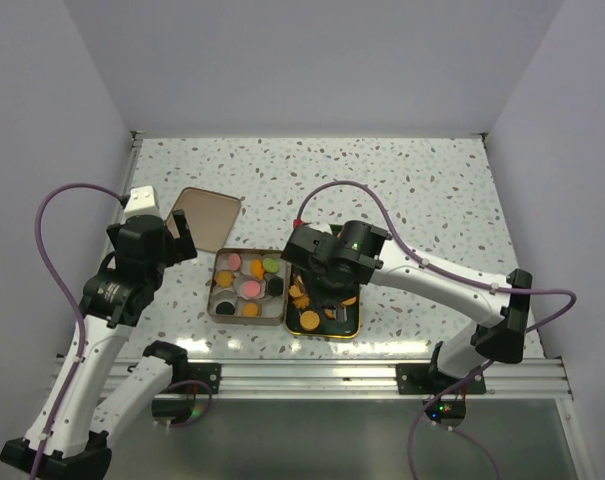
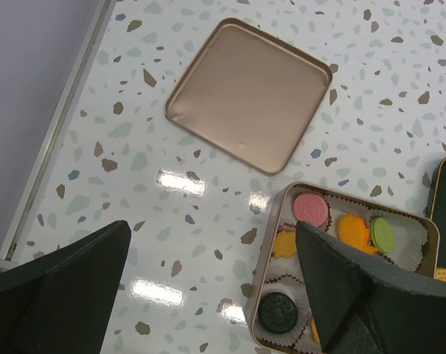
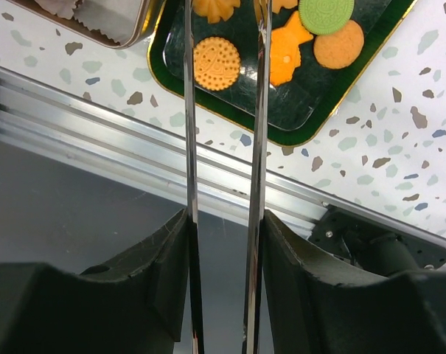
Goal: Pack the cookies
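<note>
Right gripper [image 3: 224, 22] narrow, over dark tray [image 3: 311, 110]; round orange cookie [image 3: 217, 63] lies between fingers [image 3: 188, 110]; tips cropped, cannot tell if holding.

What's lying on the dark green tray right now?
Orange cookies, round and shaped, plus a green cookie lie on the tray. From above the right arm hides its middle, so anything there is unseen.

The left arm [image 1: 82, 385] and right arm [image 1: 442, 278] were white with black joints, each with a looping purple cable [image 1: 77, 186].
</note>
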Robot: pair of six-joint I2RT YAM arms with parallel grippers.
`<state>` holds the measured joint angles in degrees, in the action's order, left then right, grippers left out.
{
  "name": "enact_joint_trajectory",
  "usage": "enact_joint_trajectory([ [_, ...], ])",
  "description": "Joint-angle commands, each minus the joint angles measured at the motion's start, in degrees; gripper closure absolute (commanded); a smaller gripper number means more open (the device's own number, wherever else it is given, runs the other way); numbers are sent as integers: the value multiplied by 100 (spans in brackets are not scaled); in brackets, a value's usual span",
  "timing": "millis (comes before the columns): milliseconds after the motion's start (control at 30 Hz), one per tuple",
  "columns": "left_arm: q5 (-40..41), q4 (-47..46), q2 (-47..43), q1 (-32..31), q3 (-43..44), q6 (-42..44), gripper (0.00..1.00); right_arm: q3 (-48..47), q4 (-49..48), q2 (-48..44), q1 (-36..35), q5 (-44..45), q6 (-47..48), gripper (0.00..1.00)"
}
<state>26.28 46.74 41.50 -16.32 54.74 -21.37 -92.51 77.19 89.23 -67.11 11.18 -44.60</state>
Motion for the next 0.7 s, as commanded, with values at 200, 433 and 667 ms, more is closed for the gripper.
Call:
enact_joint_trajectory([
  [200, 79, -324, 25, -47, -25, 106, 0, -13, 121, 252, -4, -54, 83, 55],
  [433, 96, -315, 34, -47, -16, 89, 0, 66, -72, 419, -4, -186, 153, 55],
  [667, 114, -306, 34, -47, -16, 80, 0, 40, -213, 604, -4, -248, 259, 55],
])
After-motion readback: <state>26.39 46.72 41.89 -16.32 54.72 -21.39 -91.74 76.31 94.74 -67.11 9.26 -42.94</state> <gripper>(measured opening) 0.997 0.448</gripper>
